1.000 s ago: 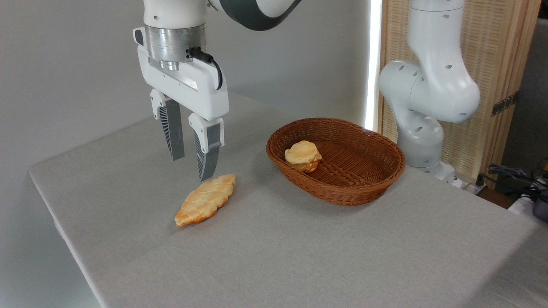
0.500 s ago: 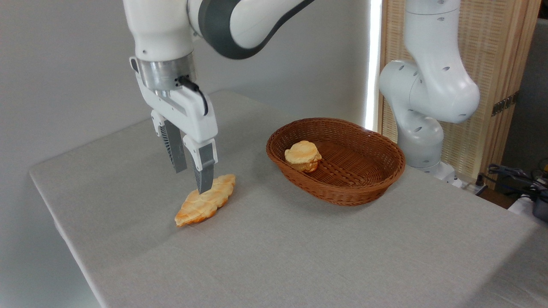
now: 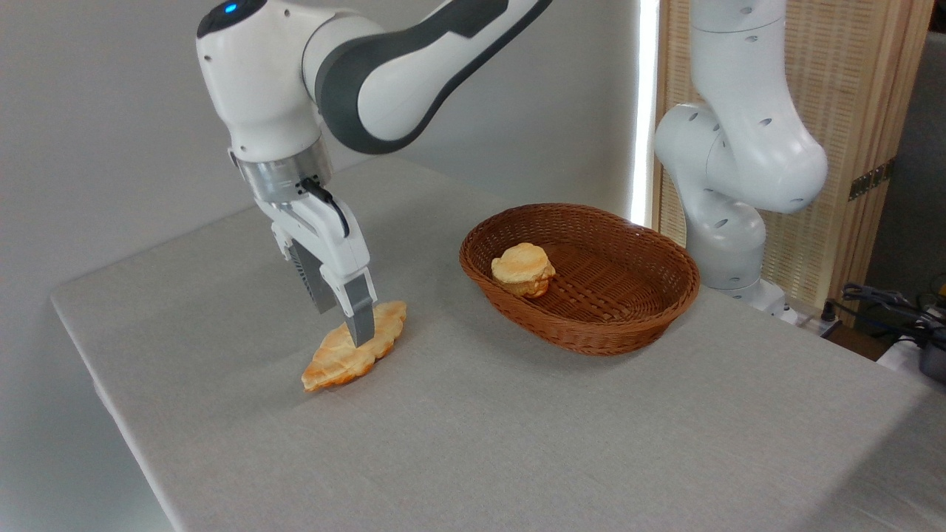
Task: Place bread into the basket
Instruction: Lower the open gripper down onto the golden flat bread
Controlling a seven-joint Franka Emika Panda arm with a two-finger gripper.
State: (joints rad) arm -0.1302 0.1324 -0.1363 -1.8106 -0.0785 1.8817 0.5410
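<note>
Down at the left of the counter (image 3: 517,443), the hand (image 3: 347,325) is coming down above the bread (image 3: 347,358), its two grey fingers (image 3: 361,314) pointing downward and slightly tilted. The front finger's tip lies over the middle of the bread's ridged top; the rear finger stands behind it, its tip above the bread's far edge. A wide gap shows between the two fingers, so they stand apart, open above the loaf, and do not yet press on it. The bread lies flat on the grey cloth, its long axis running from near-left to far-right, with its orange-brown near end poking out to the lower left of the hand. To the right, well apart from the bread, sits the basket (image 3: 635,325), oval and woven brown. Inside it, against the left wall, rests a small round bun (image 3: 523,269). Behind the basket rises the white base of the arm (image 3: 732,170).
</note>
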